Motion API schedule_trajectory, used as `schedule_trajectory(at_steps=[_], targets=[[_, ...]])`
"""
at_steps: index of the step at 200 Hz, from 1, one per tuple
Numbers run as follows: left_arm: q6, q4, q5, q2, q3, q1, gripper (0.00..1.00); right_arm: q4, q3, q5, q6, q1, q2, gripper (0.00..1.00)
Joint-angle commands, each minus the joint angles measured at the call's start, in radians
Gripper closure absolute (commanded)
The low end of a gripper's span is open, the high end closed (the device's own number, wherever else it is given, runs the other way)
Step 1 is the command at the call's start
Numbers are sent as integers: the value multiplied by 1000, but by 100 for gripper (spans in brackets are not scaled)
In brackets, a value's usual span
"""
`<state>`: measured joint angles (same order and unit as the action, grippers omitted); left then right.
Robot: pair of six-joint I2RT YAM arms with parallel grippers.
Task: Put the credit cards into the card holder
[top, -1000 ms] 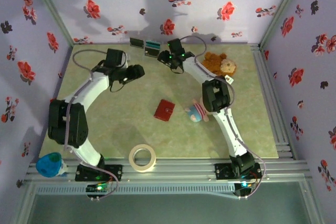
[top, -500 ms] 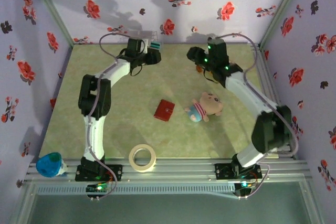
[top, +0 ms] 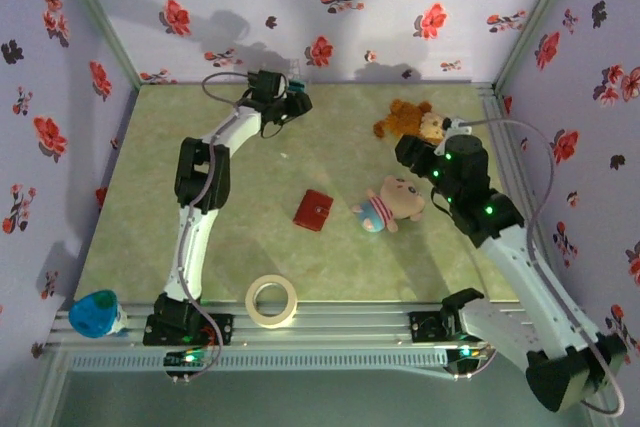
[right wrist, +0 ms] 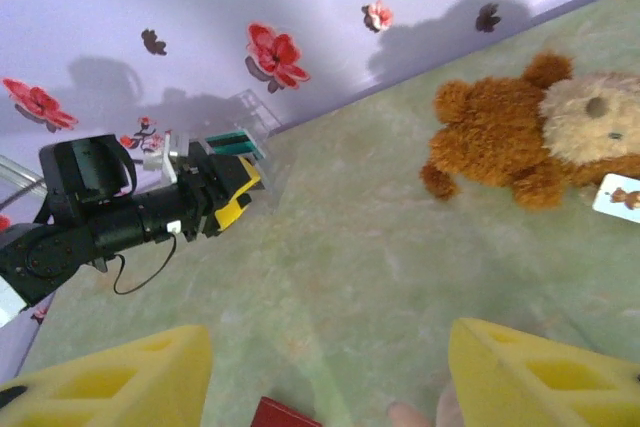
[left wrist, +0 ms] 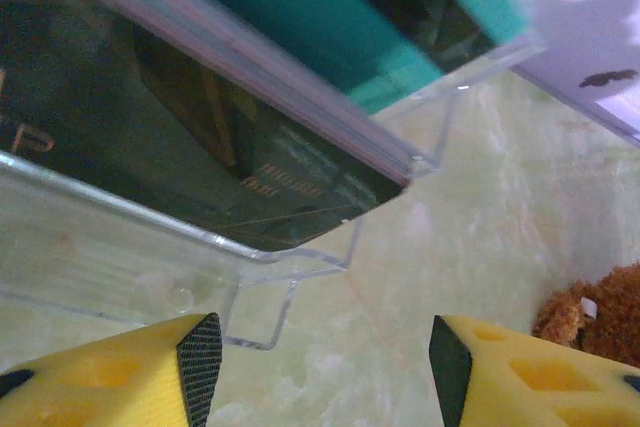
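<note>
The left tool stands open before the cards, twelve o'clock of the wallet; the right tool is open at two.

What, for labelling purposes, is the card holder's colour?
Red; the card holder shows best in the top external view.

The small red squarish folding wallet lay flat and closed near the middle of the green table, turned at a slant. Well apart from it, by the far wall, a thin dark grey plastic card and a thin teal plastic card stood on edge in a clear slotted stand.
</note>
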<state>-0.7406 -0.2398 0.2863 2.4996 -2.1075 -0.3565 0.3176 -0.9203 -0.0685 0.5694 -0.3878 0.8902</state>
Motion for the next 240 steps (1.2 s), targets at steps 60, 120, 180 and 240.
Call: schedule_trajectory(at_steps=[60,120,180,240], targets=[[-273,9,48,98,-98,-12,40,37,6,-31,-68,3,-43,35],[-333,30,62,118,-90,-9,46,16,11,-16,-64,4,-40,35],[-335,228,-23,54,23,-10,46,19,12,-4,-75,4,-44,35],[-360,484,-94,-15,194,-13,46,4,28,-9,-77,4,-41,35]])
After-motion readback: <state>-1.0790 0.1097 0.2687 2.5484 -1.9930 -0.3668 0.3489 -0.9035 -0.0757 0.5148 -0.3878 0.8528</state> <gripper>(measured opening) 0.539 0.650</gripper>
